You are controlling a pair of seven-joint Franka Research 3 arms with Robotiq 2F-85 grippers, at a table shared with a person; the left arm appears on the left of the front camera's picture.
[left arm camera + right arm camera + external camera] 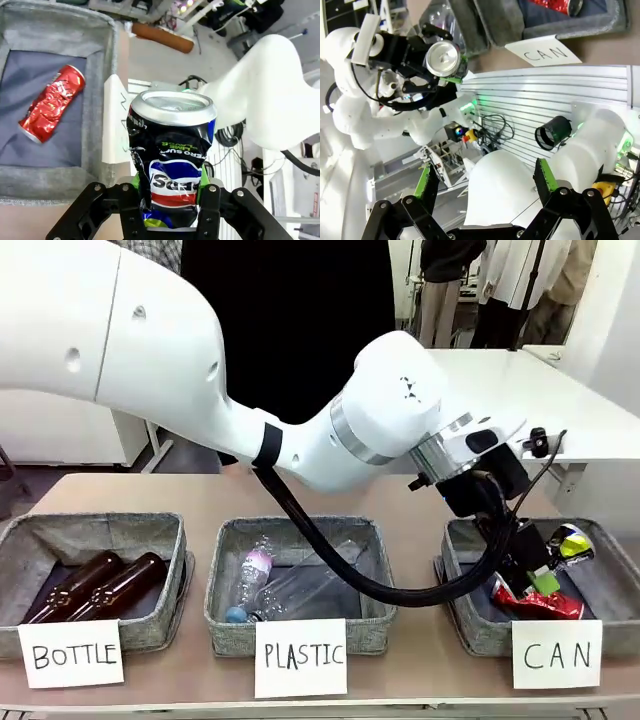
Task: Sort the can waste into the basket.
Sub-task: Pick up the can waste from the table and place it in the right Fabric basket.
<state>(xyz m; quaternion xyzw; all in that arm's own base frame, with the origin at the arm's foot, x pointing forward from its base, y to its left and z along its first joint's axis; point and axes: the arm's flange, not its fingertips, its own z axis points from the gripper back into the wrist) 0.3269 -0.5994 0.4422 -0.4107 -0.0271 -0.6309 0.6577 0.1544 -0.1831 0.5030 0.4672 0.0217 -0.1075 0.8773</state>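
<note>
While clamped in left pincer, black can hangs over basket.

Front camera: fixed on your robot's side, looks across tabletop at three bins in row. Left wrist camera: close behind left gripper, looks past held black can down at CAN basket and red can. Right wrist camera: well back, rolled, sees same basket, CAN card, left gripper from afar.
</note>
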